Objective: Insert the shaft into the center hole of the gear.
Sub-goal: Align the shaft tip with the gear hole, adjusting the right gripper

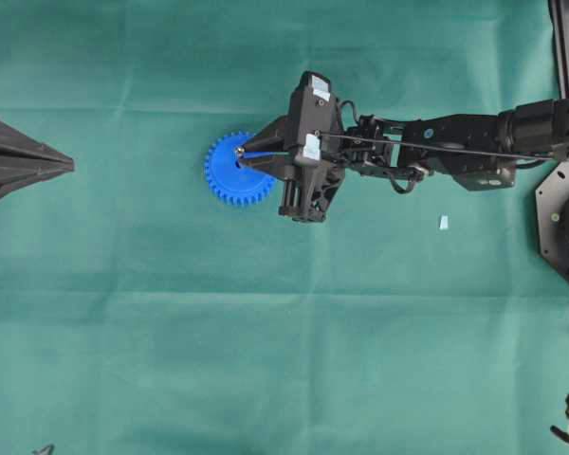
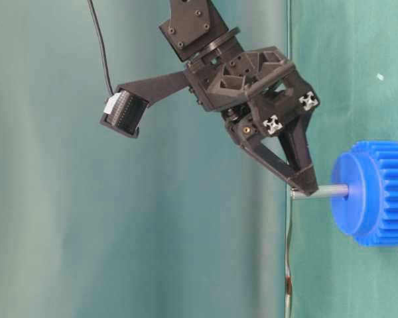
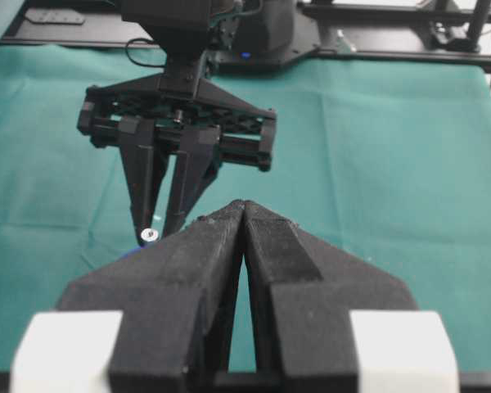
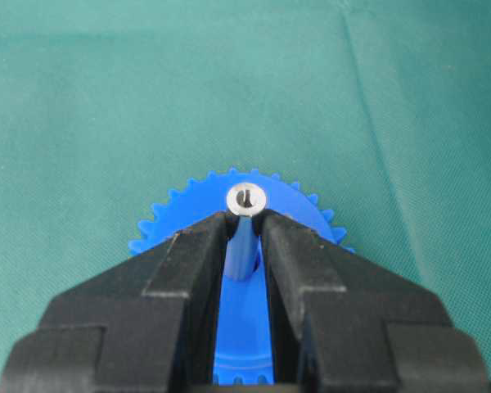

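Observation:
The blue gear (image 1: 229,175) lies flat on the green cloth. The silvery shaft (image 2: 322,191) stands upright on the middle of its hub, its lower end meeting the hub face. The center hole partly shows beside the shaft's lower end. My right gripper (image 1: 241,152) is shut on the shaft's upper end, and the shiny end face (image 4: 246,199) shows just past the fingertips (image 4: 274,225). The gear (image 4: 188,209) spreads out below them. My left gripper (image 1: 69,166) rests shut and empty well to the left of the gear, its tips (image 3: 244,206) pointing at the right gripper (image 3: 164,225).
A small pale blue fleck (image 1: 444,222) lies on the cloth beside the right arm. Black frame parts (image 1: 561,223) stand along the right edge. A thin cable (image 2: 99,46) hangs beside the right arm.

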